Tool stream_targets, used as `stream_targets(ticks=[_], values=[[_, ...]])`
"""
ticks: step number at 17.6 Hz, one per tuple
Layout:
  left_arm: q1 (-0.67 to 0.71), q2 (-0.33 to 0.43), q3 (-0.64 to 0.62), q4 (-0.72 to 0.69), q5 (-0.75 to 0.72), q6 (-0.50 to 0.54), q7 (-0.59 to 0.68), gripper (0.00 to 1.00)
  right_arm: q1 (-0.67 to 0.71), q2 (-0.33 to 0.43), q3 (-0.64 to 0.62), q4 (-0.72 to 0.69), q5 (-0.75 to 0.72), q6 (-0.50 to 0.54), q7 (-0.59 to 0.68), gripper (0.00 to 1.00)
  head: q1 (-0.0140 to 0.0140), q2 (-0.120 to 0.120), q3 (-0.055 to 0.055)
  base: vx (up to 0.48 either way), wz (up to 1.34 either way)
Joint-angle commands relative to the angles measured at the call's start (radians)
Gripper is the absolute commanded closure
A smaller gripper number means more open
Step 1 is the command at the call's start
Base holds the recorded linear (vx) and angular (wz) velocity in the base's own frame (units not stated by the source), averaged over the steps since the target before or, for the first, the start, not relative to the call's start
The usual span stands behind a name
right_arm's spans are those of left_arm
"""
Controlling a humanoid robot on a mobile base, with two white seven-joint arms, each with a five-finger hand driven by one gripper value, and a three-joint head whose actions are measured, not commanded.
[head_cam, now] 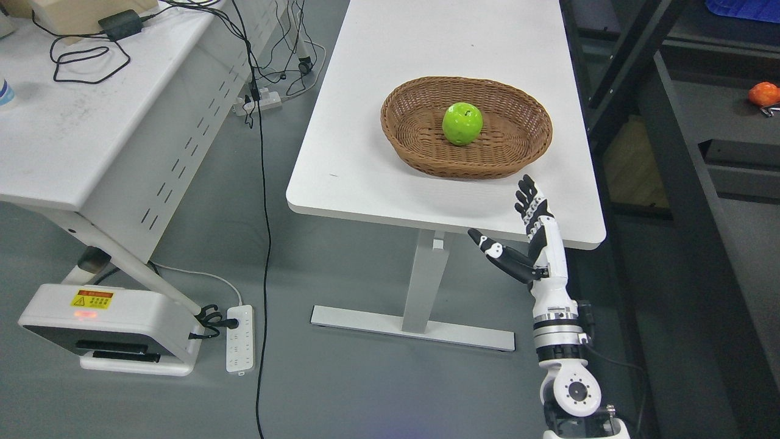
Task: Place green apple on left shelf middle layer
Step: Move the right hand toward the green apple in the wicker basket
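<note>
One green apple, glossy, bright lime colour, round, small dark stem dip on top with a pale shine spot beside it. It sits upright on the floor of one brown woven basket, roughly at the basket's middle, not touching the rim. The basket is oval and shallow, and stands on the white surface toward its near right corner, a bit back from the near edge.

One robot hand in view: the right hand, black and white, comes up from the bottom right. It hangs over the near edge of the surface just in front of the basket, apart from basket and apple. Fingers are straight and spread, thumb stuck out to the left, nothing held. Left arm not seen.

One orange-red fruit lies on a dark shelf at the right edge, well apart from the apple. A second white surface at the left carries one black power adapter with looping cable. On the grey floor: two power strips, one near the white base unit, one farther back.
</note>
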Motion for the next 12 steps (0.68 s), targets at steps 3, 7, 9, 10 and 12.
stream_targets(ticks=[3, 7, 9, 10, 12], values=[[0.000, 0.017, -0.003, 0.000, 0.000, 0.000, 0.000, 0.00, -0.004, -0.017, -0.022, 0.000, 0.000, 0.003, 0.006, 0.00, 0.0000, 0.000, 0.000, 0.004, 0.00], [0.000, 0.017, 0.000, 0.000, 0.000, 0.000, 0.000, 0.00, -0.022, -0.035, -0.026, 0.003, 0.056, -0.002, 0.005, 0.00, 0.0000, 0.000, 0.000, -0.009, -0.01], [0.000, 0.017, -0.003, 0.000, 0.000, 0.000, 0.000, 0.00, -0.096, -0.135, -0.025, 0.006, 0.354, 0.000, -0.001, 0.00, 0.0000, 0.000, 0.000, -0.016, -0.01], [0.000, 0.017, 0.000, 0.000, 0.000, 0.000, 0.000, 0.00, -0.113, -0.167, -0.023, 0.005, 0.494, -0.008, -0.001, 0.00, 0.0000, 0.000, 0.000, -0.025, -0.04], [0.000, 0.017, 0.000, 0.000, 0.000, 0.000, 0.000, 0.00, -0.118, -0.196, -0.026, 0.002, 0.534, -0.008, 0.000, 0.00, 0.0000, 0.000, 0.000, -0.023, -0.03]])
